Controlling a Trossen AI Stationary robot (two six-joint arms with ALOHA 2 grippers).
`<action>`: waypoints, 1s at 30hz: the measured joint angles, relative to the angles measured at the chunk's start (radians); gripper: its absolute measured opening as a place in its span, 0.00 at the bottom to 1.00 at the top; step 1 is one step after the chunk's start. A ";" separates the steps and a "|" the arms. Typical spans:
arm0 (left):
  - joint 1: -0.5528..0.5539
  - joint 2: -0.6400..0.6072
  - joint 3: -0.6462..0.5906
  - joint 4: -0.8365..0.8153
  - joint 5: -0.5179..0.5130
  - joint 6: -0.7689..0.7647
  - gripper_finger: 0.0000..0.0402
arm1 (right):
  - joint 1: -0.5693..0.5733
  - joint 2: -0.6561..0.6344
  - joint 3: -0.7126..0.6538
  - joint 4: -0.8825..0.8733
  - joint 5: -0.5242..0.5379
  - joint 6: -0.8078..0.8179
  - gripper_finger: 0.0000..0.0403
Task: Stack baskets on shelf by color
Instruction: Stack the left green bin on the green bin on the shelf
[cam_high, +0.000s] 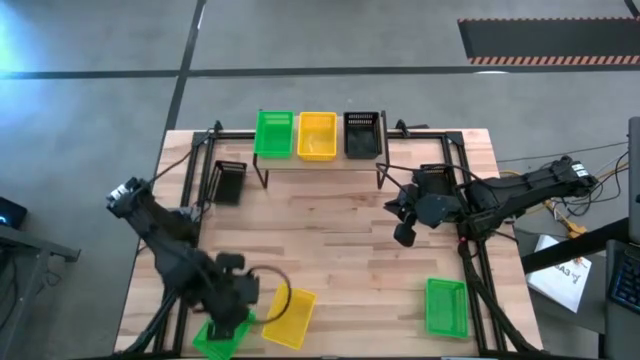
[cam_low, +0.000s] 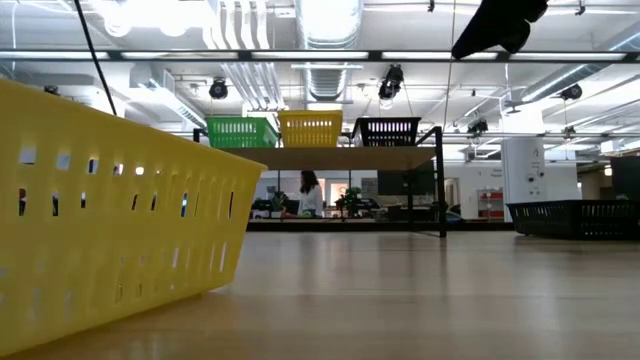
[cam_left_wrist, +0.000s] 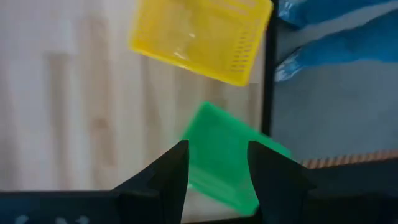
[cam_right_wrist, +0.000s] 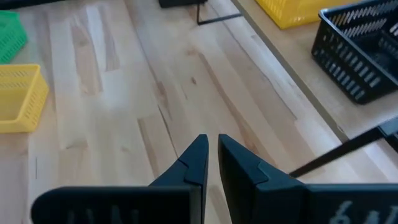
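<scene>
The shelf (cam_high: 320, 160) stands at the table's far middle and carries a green basket (cam_high: 275, 133), a yellow basket (cam_high: 317, 135) and a black basket (cam_high: 363, 133) side by side. Another black basket (cam_high: 229, 182) rests on the table left of the shelf. A yellow basket (cam_high: 290, 317) and a green basket (cam_high: 222, 338) lie at the near left. A third green basket (cam_high: 446, 306) lies near right. My left gripper (cam_left_wrist: 214, 163) is open over the near-left green basket (cam_left_wrist: 224, 158). My right gripper (cam_right_wrist: 211, 152) is shut and empty above the table's right middle. My left gripper points down with one finger (cam_left_wrist: 174, 171) on either side of the near-left green basket's middle (cam_left_wrist: 217, 155). I cannot tell whether the fingers touch it.
The black frame rails (cam_high: 470, 190) run along the table's sides. Bare wood (cam_high: 340, 250) lies between the shelf and the near baskets. The near-left green basket sits at the table's near edge.
</scene>
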 joint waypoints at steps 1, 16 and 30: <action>-0.024 0.001 -0.030 0.040 0.000 -0.049 0.37 | 0.000 0.000 -0.001 0.010 0.000 -0.005 0.07; -0.118 -0.014 -0.251 0.443 -0.055 -0.283 0.46 | 0.000 0.000 -0.002 0.035 0.000 -0.011 0.07; -0.145 0.075 -0.396 0.683 0.061 -0.796 0.49 | 0.000 0.000 -0.002 0.035 -0.008 -0.008 0.07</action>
